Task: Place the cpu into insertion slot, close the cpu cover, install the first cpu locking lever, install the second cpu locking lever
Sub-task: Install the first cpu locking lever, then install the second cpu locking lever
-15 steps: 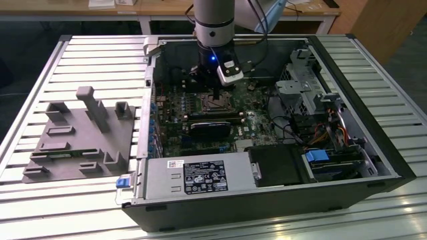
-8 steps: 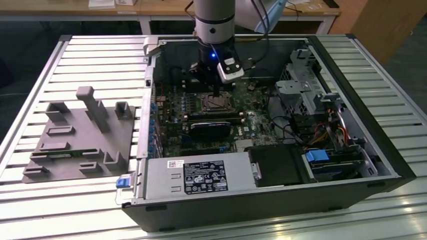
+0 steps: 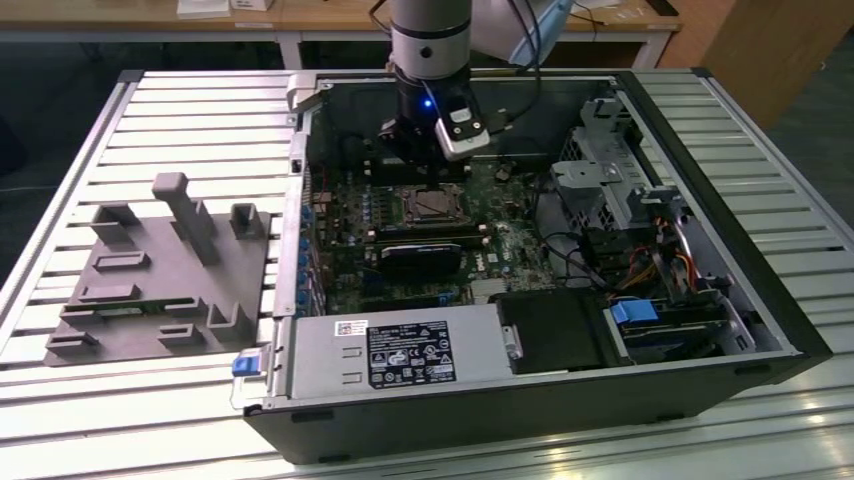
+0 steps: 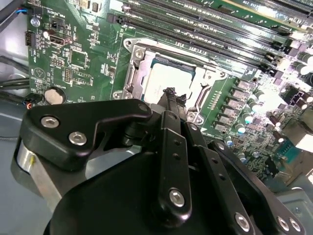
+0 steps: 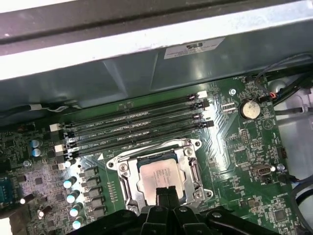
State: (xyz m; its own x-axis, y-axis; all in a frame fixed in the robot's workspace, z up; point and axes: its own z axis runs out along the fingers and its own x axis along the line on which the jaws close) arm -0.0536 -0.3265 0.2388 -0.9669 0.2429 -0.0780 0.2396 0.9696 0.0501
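Gripper (image 5: 165, 195) hangs just above the cpu (image 5: 157, 176), which sits in the insertion slot (image 5: 122, 171) with the cpu cover (image 5: 191, 169) apparently down; fingers look pressed together, holding nothing.

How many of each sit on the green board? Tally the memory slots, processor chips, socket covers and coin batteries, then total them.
memory slots: 8
processor chip: 1
socket cover: 1
coin battery: 1
total: 11
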